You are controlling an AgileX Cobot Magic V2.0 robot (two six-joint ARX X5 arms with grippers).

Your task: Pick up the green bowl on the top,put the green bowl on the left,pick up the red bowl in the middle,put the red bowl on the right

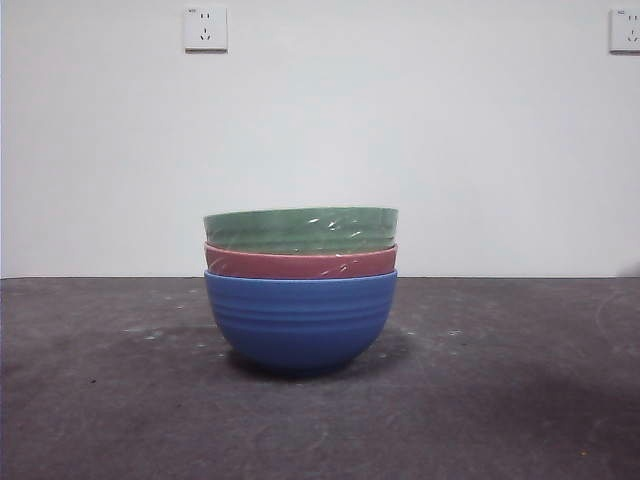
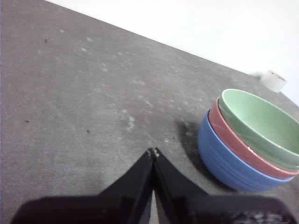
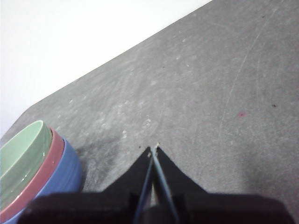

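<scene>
Sitting nested in one stack at the middle of the dark grey bench (image 1: 100, 400): green bowl (image 1: 301, 229) on top, red bowl (image 1: 300, 264) under it with only its rim band showing, blue bowl (image 1: 300, 320) at the bottom touching the bench. Stack upright, green rim tilted a little higher on the right in the front view, glossy white scuffs on the green and red sides. Pale green inside of the top bowl shows in both wrist views, nothing in it. Left end effector (image 2: 153, 151) hangs over bare bench, jaws pressed together tip to tip, gripping nothing, stack off to one side of it and apart. Right end effector (image 3: 153, 149) likewise closed, tips meeting, nothing between them, over bare bench with the stack near its other side, not touching. Neither arm shows in the front view. White wall behind, two wall sockets (image 1: 205, 28) high up, one left of centre, one at the top right corner. Small whitish roll of tape (image 2: 273, 80) lies at the bench's far edge by the wall in the left wrist view. Bench surface scuffed with pale specks and a few dark crumbs.
</scene>
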